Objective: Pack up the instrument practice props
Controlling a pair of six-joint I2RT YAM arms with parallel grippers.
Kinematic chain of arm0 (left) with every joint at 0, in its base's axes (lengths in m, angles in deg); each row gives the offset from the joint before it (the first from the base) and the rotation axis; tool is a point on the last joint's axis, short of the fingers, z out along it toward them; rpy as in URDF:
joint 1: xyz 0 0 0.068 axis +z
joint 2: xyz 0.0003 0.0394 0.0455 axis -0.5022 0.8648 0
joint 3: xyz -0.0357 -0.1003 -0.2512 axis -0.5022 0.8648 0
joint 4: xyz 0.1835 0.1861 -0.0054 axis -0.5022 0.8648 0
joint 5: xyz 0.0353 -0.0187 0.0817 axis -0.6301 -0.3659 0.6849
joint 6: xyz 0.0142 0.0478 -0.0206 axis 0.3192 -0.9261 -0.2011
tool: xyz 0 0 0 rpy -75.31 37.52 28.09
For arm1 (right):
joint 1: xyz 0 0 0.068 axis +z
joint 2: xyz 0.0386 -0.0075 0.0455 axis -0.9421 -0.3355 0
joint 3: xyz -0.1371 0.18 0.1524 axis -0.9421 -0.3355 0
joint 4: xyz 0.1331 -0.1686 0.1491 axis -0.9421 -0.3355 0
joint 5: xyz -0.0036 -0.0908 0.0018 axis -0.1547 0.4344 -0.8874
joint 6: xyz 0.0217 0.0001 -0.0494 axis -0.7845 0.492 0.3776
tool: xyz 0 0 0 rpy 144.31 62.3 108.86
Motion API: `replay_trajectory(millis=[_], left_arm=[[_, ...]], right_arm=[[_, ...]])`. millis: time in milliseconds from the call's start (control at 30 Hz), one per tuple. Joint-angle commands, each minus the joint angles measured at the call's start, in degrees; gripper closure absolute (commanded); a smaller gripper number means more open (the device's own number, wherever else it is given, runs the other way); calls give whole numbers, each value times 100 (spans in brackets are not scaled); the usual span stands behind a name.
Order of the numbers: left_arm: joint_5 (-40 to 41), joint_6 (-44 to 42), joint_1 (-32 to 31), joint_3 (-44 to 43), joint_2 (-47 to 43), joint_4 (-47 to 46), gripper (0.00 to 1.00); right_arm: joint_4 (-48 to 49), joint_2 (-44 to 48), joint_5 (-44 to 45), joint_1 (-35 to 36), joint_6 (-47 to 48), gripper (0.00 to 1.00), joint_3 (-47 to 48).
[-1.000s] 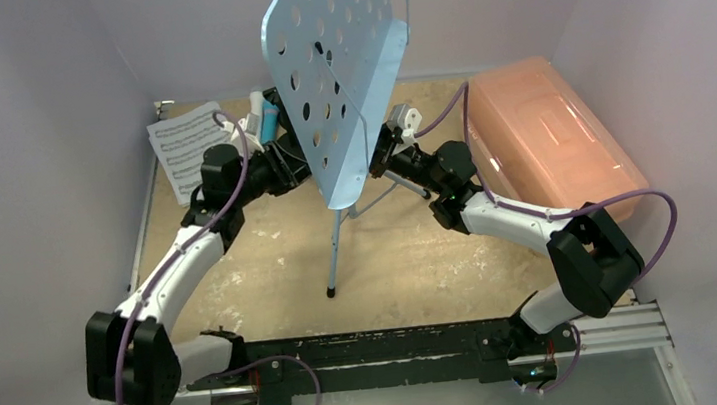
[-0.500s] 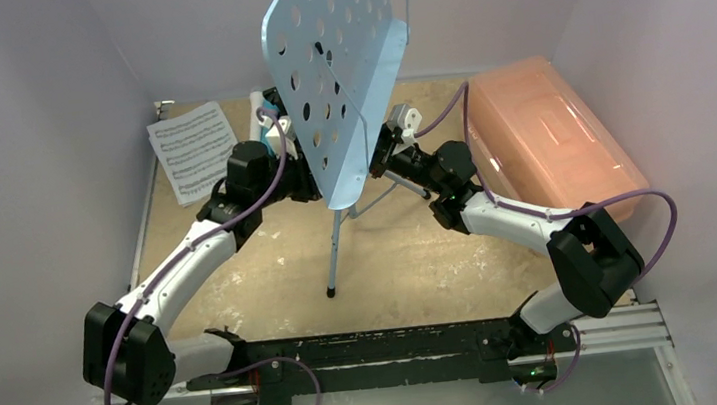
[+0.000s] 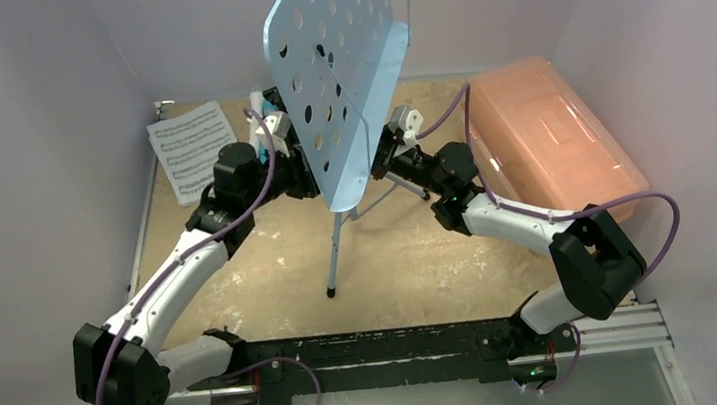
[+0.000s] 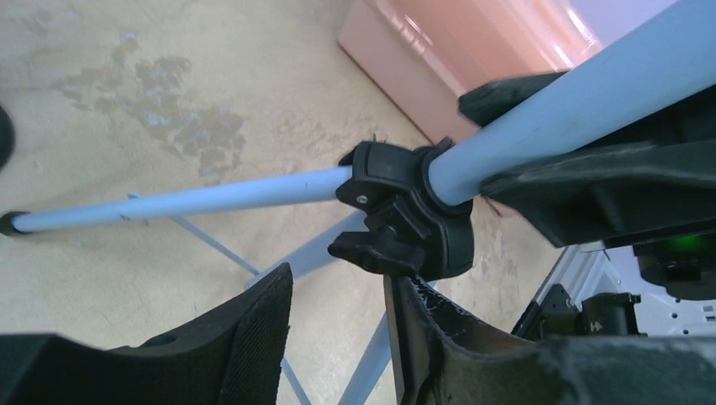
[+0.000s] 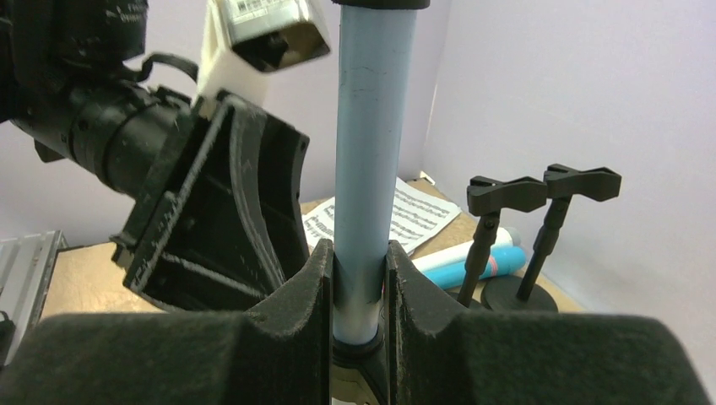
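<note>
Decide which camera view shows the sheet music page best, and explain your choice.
The top view: nearly the whole sheet music page lies flat at the far left. The right wrist view shows only part of it, cut off by the stand's pole. The left wrist view does not show it.

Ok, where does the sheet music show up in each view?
Top external: sheet music lies at the far left, left of the stand.
Left wrist: not in it.
Right wrist: mid-frame, the sheet music lies flat behind the pole, showing on both sides of it.
Shared landmark: the light-blue stand, seen as a panel from above and as a pole in both wrist views.
</note>
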Motion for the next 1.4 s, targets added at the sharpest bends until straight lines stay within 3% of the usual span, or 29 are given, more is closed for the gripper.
replay_trajectory(millis=[0,200,467,633,933,1367], left_arm=[[-251,-169,-23,-75,-418,-1020,53],[-515,-1214,-28,-226,-395,-870,45],[-704,-1754,-23,-567,-71,-638,46],[-710,-1446,-16,-582,126,-633,67],[-393,-430,245,-171,103,-868,82],[-382,-298,556,121,-170,-869,70]], right_arm=[[406,229,-338,82,211,100,28],[402,252,-337,82,215,100,13],[386,254,-337,82,217,100,16],[397,251,-337,87,211,100,21],[397,249,-332,82,211,100,13],[411,268,-356,82,194,100,19]])
